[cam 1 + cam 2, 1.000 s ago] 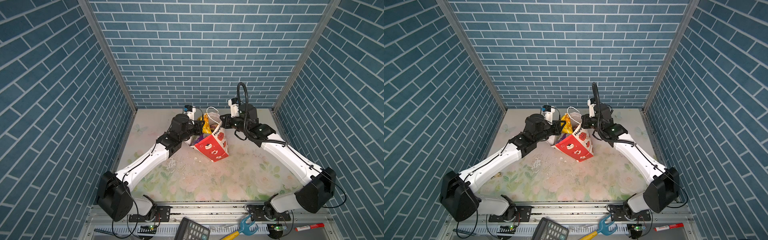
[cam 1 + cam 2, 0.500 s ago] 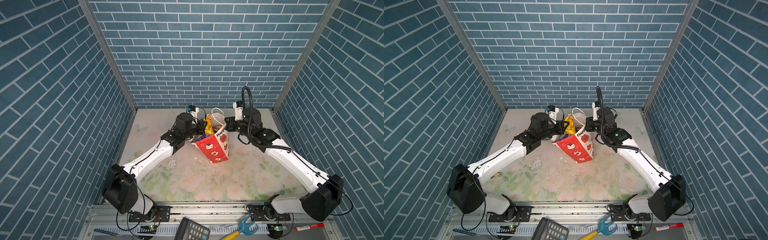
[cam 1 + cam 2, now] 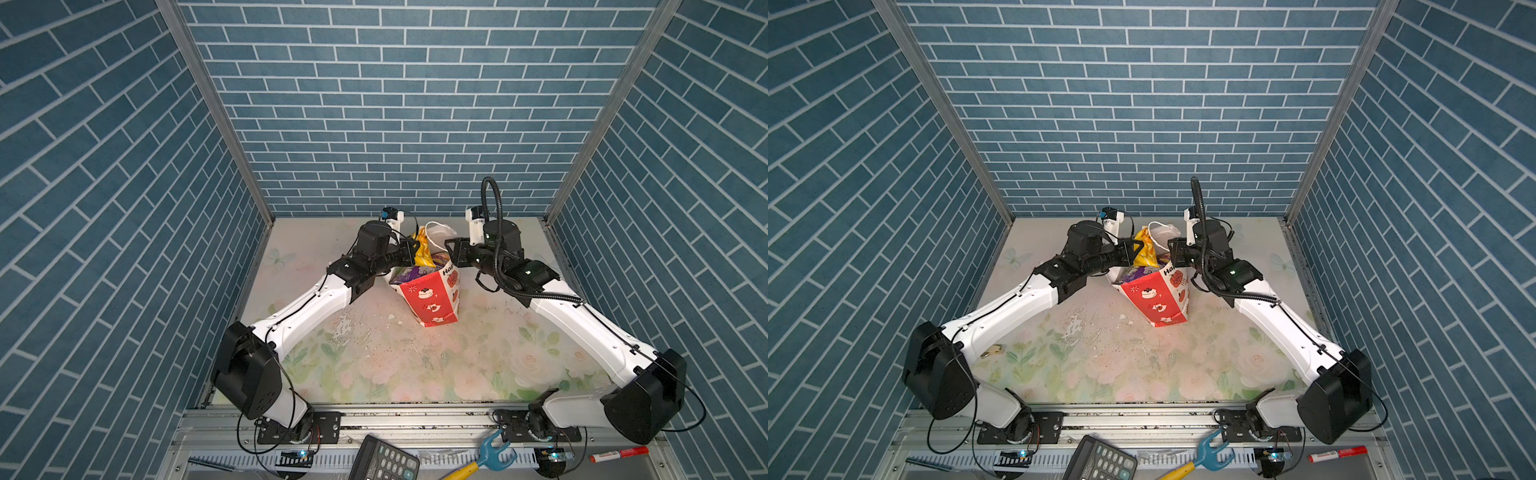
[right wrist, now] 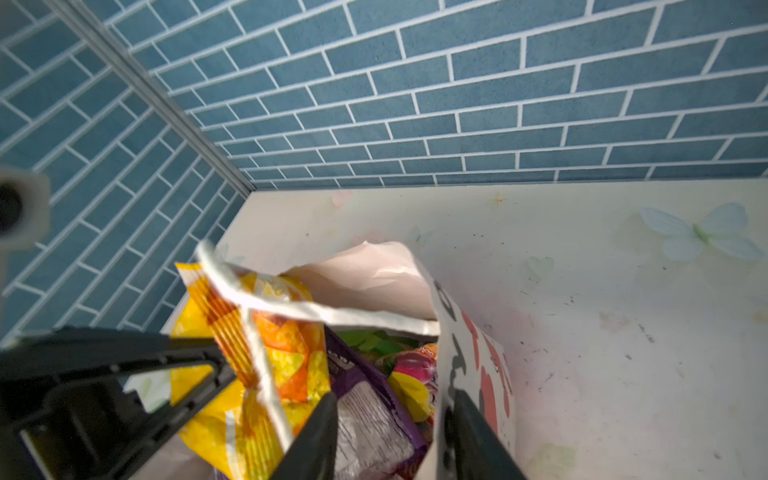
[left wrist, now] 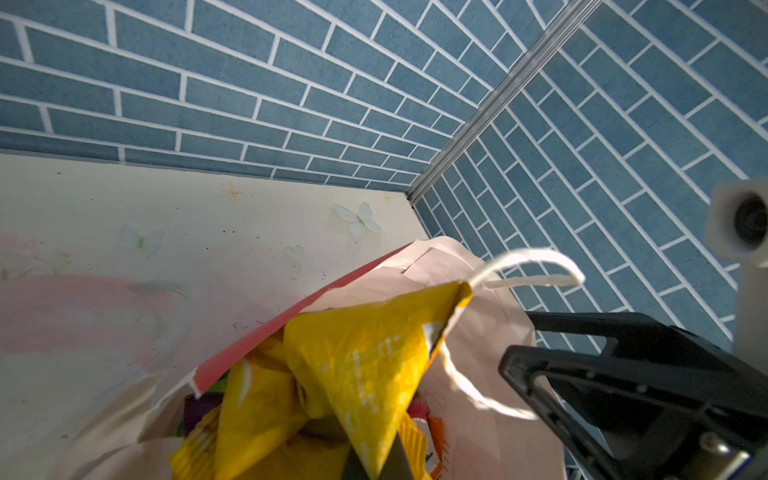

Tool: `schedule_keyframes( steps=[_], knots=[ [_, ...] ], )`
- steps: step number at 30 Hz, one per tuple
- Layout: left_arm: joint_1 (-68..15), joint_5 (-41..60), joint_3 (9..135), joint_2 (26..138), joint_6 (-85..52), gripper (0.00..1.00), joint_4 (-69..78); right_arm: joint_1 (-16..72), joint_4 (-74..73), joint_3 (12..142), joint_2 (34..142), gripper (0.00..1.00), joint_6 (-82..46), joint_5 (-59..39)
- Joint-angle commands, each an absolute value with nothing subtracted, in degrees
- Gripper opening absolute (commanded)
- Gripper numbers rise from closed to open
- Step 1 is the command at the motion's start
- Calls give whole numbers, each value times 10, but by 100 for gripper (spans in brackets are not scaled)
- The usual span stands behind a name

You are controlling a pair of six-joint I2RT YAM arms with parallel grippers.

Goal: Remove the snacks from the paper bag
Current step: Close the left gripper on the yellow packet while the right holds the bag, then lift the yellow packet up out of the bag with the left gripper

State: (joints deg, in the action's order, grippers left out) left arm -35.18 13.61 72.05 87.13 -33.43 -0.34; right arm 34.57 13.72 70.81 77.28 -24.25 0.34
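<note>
While left claw [image 3: 412, 254] pinches yellow packet [image 5: 361, 365], right claw [image 4: 390, 401] straddles paper bag [image 3: 430, 297], parted.

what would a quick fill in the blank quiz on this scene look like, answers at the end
1. The left hand is shut on a ____ packet at the bag's mouth.
2. In both top views the paper bag shows a ____ side panel with cartoon prints.
3. The right hand is ____, its fingers either side of the bag's wall.
4. The bag's cord handle is ____ in colour.
Missing words: yellow; red; open; white.
</note>
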Motion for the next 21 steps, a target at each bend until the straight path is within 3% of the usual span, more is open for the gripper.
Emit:
schedule_keyframes(
  steps=[1,6,21],
  knots=[
    [-354,138,742,869,-318,0,-23,348,154,708,761,62,-239,-6],
    [-353,134,761,865,-303,0,-53,348,163,708,749,77,-228,0],
    [-352,107,888,873,-270,0,-158,348,194,670,689,81,-185,8]
  ],
)
